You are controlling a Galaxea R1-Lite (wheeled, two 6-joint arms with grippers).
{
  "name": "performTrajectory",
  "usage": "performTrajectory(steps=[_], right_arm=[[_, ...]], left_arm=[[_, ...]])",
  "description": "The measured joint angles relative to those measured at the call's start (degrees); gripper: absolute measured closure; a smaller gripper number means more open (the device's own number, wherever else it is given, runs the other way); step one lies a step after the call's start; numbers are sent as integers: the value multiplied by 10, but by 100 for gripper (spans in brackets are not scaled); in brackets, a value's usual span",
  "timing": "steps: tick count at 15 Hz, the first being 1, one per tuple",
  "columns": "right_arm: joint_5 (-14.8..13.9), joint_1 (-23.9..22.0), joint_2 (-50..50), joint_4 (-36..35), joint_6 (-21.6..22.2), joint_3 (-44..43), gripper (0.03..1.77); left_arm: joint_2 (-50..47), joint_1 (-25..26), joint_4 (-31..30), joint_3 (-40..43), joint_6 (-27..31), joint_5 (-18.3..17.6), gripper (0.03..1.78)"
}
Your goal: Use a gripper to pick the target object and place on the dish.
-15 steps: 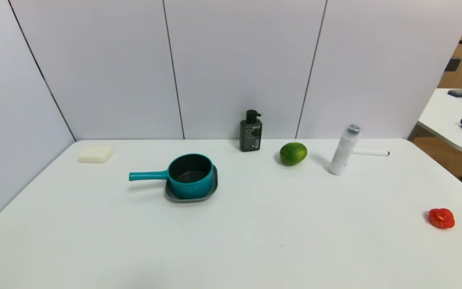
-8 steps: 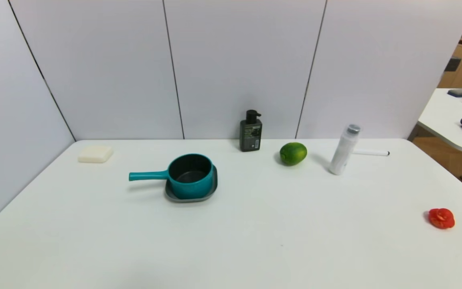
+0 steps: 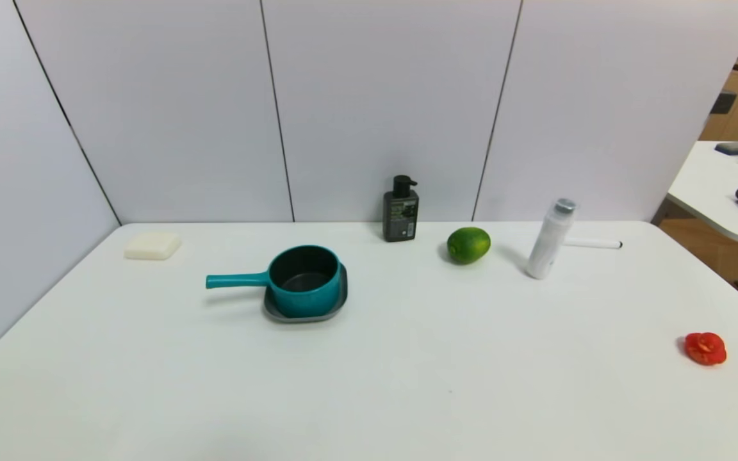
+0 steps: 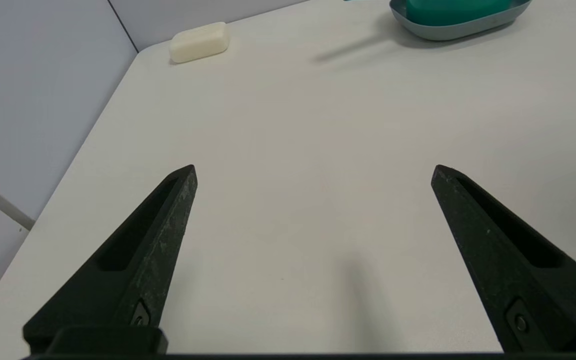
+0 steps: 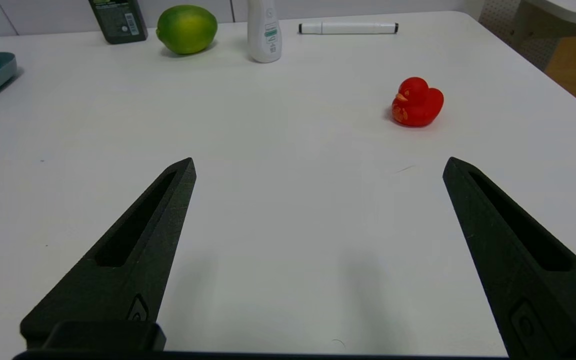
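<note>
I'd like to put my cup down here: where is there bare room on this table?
The whole near half of the table is bare, from the saucepan on its grey dish across to the red duck. The far edge is crowded: soap block, pump bottle, lime, white bottle, marker.

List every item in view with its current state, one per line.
saucepan: upright on the dish
dish: flat, under the saucepan
left gripper: open, empty
right gripper: open, empty
pump bottle: upright
white bottle: standing, leaning
marker: lying, capped
lime: resting loose
</note>
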Motion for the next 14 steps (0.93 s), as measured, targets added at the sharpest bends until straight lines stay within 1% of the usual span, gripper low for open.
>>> performTrajectory(steps=[2,7,12,14], right_arm=[[0,0,0,0,0,0,9],[0,0,0,0,0,0,9],[0,0,0,0,0,0,9],[0,0,0,0,0,0,9]], left_arm=[[0,0,1,0,-16,4,12],[0,0,2,0,-29,18,12],[0,0,5,0,-104,29,12],[0,0,4,0,-112,39,12]])
